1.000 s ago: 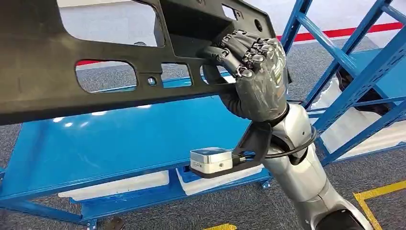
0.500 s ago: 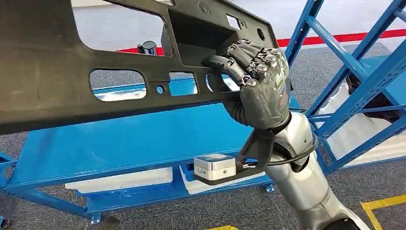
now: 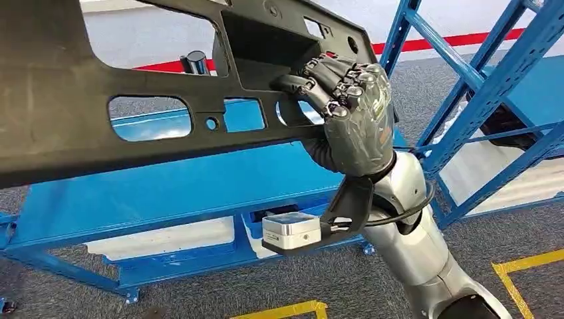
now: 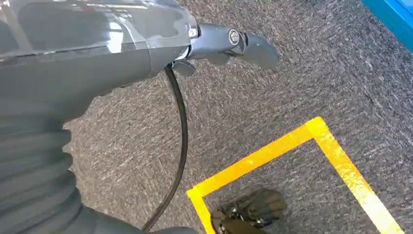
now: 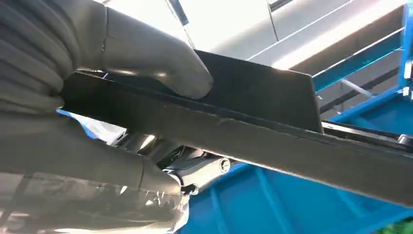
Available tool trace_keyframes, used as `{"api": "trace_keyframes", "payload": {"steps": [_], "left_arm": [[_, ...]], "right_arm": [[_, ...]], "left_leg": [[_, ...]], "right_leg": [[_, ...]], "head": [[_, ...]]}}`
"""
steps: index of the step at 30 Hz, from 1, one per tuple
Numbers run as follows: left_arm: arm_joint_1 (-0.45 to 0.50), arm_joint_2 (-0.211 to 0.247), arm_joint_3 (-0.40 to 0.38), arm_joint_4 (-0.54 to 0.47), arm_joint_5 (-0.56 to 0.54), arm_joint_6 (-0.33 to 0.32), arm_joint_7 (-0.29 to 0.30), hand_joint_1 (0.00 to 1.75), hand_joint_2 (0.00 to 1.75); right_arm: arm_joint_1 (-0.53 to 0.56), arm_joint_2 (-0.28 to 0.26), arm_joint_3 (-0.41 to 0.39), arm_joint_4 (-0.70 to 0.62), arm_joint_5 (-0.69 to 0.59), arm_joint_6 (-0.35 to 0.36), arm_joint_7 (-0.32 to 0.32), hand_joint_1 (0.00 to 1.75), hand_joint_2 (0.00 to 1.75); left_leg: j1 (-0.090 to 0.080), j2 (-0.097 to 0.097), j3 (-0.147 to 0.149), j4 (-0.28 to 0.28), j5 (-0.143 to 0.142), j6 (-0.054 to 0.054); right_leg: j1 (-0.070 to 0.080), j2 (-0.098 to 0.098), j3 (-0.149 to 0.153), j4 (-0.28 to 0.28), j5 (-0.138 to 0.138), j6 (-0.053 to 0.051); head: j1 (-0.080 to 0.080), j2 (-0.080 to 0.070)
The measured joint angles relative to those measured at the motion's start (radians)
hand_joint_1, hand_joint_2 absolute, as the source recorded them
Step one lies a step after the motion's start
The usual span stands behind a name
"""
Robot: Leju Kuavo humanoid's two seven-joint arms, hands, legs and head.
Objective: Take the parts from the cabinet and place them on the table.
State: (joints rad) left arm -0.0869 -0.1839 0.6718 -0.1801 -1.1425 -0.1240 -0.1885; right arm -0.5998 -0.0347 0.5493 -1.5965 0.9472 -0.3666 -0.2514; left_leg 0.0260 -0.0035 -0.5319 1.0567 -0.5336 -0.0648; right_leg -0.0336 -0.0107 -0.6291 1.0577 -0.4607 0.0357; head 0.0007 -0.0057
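The view has shifted a little — right robot hand (image 3: pixel 352 109) still clamped on the black panel (image 3: pixel 73 73) above the blue table (image 3: pixel 166 186).

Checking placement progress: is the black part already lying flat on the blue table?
No: in the head view the right hand holds the black part up in the air above the blue table.
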Motion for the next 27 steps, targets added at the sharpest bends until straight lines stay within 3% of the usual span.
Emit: {"api": "trace_keyframes", "payload": {"steps": [3,4,5,6,8,9,10,11,13,14,15,18,19,20,21,23,24,25,26,27], "left_arm": [[0.004,0.000,0.000,0.000,-0.001,0.000,0.005,0.00,1.75],[0.003,0.000,0.000,0.000,-0.003,0.001,0.007,0.00,1.75],[0.001,0.000,0.000,0.000,-0.004,0.001,0.008,0.00,1.75],[0.000,0.000,0.000,0.000,-0.005,0.002,0.010,0.00,1.75],[0.000,0.001,0.002,0.000,-0.006,0.004,0.014,0.00,1.75],[0.000,0.001,0.002,0.000,-0.007,0.004,0.014,0.00,1.75],[0.000,0.001,0.002,0.000,-0.007,0.004,0.015,0.00,1.75],[0.000,0.001,0.002,0.000,-0.007,0.004,0.015,0.00,1.75],[0.000,0.001,0.003,0.000,-0.007,0.004,0.015,0.00,1.75],[0.000,0.001,0.003,0.000,-0.008,0.004,0.015,0.00,1.75],[-0.001,0.001,0.004,0.000,-0.009,0.004,0.015,0.00,1.75],[-0.003,0.001,0.006,0.000,-0.010,0.003,0.015,0.00,1.75],[-0.001,0.001,0.007,0.000,-0.013,0.002,0.015,0.00,1.75],[0.000,0.001,0.006,0.000,-0.014,0.001,0.015,0.00,1.75],[0.000,0.001,0.006,0.000,-0.014,0.000,0.015,0.00,1.75],[0.000,0.003,0.007,0.000,-0.016,0.000,0.015,0.00,1.75],[0.000,0.004,0.007,0.000,-0.016,0.000,0.015,0.00,1.75],[0.000,0.005,0.007,0.000,-0.017,0.000,0.015,0.00,1.75],[0.000,0.005,0.007,0.000,-0.018,0.000,0.015,0.00,1.75],[0.000,0.005,0.007,0.000,-0.019,0.000,0.015,0.00,1.75]], "right_arm": [[0.001,0.001,0.000,-0.001,0.000,0.000,0.000,1.75,1.75],[0.002,0.000,0.000,-0.001,0.000,0.000,0.001,1.75,1.75],[0.003,0.000,-0.001,-0.003,0.000,0.000,0.002,1.75,1.75],[0.002,0.001,-0.002,-0.003,0.001,0.000,0.003,1.75,1.75],[0.005,0.000,-0.003,-0.003,0.001,0.000,0.003,1.75,1.75],[0.010,0.000,-0.004,-0.003,0.001,0.000,0.003,1.75,1.75],[0.015,0.001,-0.005,-0.003,0.002,0.000,0.003,1.75,1.75],[0.017,0.001,-0.006,-0.003,0.002,0.000,0.003,1.75,1.75],[0.017,0.002,-0.010,-0.003,0.002,0.000,0.003,1.75,1.75],[0.016,0.003,-0.012,-0.004,0.002,-0.001,0.003,1.75,1.75],[0.016,0.006,-0.014,-0.005,0.003,-0.001,0.003,1.75,1.75],[0.017,0.010,-0.016,-0.006,0.003,0.000,0.003,1.75,1.75],[0.021,0.011,-0.017,-0.006,0.003,0.001,0.003,1.75,1.75],[0.020,0.013,-0.016,-0.006,0.003,0.001,0.003,1.75,1.75],[0.020,0.016,-0.016,-0.006,0.004,0.001,0.003,1.75,1.75],[0.023,0.019,-0.017,-0.006,0.004,0.001,0.004,1.75,1.75],[0.025,0.019,-0.017,-0.006,0.005,0.001,0.003,1.75,1.75],[0.029,0.019,-0.017,-0.006,0.005,0.001,0.003,1.75,1.75],[0.032,0.019,-0.017,-0.006,0.005,0.002,0.003,1.75,1.75],[0.034,0.019,-0.017,-0.006,0.005,0.001,0.003,1.75,1.75]], "left_leg": [[-0.002,-0.004,-0.018,0.008,0.007,0.017],[0.002,-0.002,-0.026,0.004,0.016,0.032],[-0.001,0.000,-0.033,0.005,0.023,0.042],[-0.002,0.000,-0.044,0.005,0.030,0.054],[-0.009,0.000,-0.065,0.005,0.045,0.064],[-0.013,0.000,-0.076,0.006,0.053,0.067],[-0.016,0.000,-0.086,0.006,0.060,0.068],[-0.019,0.000,-0.095,0.006,0.067,0.068],[-0.026,-0.003,-0.109,0.006,0.080,0.068],[-0.024,-0.002,-0.112,0.006,0.085,0.067],[-0.030,-0.003,-0.119,0.006,0.091,0.063],[-0.024,-0.002,-0.126,0.003,0.115,0.047],[-0.030,-0.003,-0.129,0.005,0.114,0.040],[-0.025,-0.004,-0.138,0.019,0.086,0.036],[-0.024,-0.003,-0.150,0.059,0.034,0.035],[-0.019,-0.003,-0.182,0.201,-0.068,0.029],[-0.015,-0.003,-0.192,0.263,-0.091,0.024],[-0.010,-0.003,-0.188,0.294,-0.084,0.020],[-0.004,-0.003,-0.166,0.281,-0.054,0.014],[0.003,-0.002,-0.125,0.227,-0.014,0.007]], "right_leg": [[0.003,0.000,-0.001,-0.004,0.019,0.019],[0.000,0.000,-0.006,-0.001,0.012,0.021],[0.001,0.001,-0.015,0.017,-0.021,0.021],[0.004,0.002,-0.033,0.073,-0.076,0.020],[0.008,0.002,-0.079,0.221,-0.164,0.020],[0.011,0.003,-0.090,0.273,-0.180,0.017],[0.014,0.003,-0.081,0.281,-0.171,0.014],[0.017,0.003,-0.056,0.252,-0.146,0.010],[0.028,0.005,0.049,0.096,-0.078,-0.006],[0.038,0.010,0.096,0.021,-0.075,-0.021],[0.043,0.010,0.120,-0.017,-0.088,-0.031],[0.049,0.011,0.108,-0.022,-0.077,-0.035],[0.029,0.009,0.098,-0.036,-0.062,-0.042],[0.027,0.005,0.090,-0.037,-0.052,-0.039],[0.025,0.005,0.079,-0.036,-0.044,-0.046],[0.024,0.004,0.058,-0.036,-0.026,-0.050],[0.023,0.003,0.047,-0.035,-0.017,-0.049],[0.021,0.002,0.034,-0.034,-0.006,-0.047],[0.017,0.002,0.021,-0.033,0.003,-0.043],[0.012,0.002,0.008,-0.030,0.011,-0.036]], "head": [[0.005,0.000],[0.005,0.000],[0.007,0.000],[0.011,0.000],[0.023,0.000],[0.024,0.000],[0.025,0.000],[0.028,0.000],[0.034,0.000],[0.036,0.000],[0.033,0.000],[0.035,0.000],[0.034,0.000],[0.034,0.000],[0.026,0.000],[0.016,0.000],[0.014,0.000],[0.013,0.000],[0.012,0.000],[0.011,0.000]]}}
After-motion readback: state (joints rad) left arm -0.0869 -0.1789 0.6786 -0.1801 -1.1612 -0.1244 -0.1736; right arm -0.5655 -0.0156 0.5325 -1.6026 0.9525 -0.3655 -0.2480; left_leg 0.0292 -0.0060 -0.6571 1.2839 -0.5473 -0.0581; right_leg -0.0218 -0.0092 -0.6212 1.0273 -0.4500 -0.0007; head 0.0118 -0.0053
